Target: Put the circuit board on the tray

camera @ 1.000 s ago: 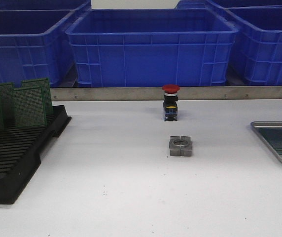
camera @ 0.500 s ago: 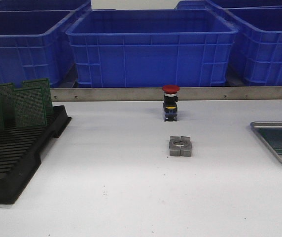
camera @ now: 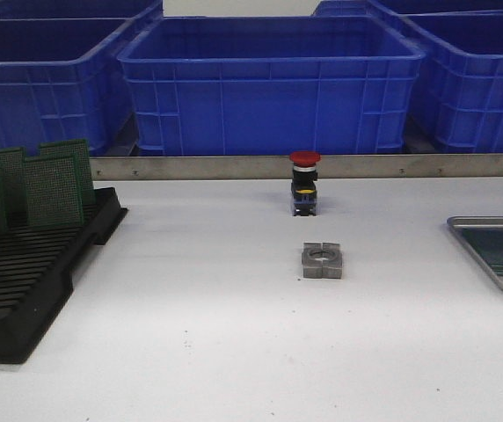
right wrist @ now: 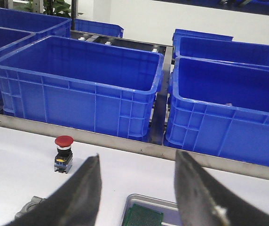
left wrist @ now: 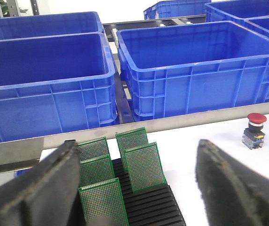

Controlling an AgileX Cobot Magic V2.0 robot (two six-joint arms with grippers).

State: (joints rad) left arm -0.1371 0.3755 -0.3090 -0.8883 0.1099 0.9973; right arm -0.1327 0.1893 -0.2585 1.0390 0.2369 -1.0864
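On the white bench, green perforated circuit boards stand upright in a black slotted plastic rack at left, held apart for easy picking. The left hand hovers spread in front of them. At right, the shallow silver-grey metal tray already holds one board ahead of the spread right hand.

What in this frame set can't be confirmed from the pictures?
- Tray: cut off by the front view's right edge; in the right wrist view the open right gripper frames only its far end, so its board count is unclear.
- Black rack: its left part is cropped in the front view; the left gripper's fingers hide some circuit boards.
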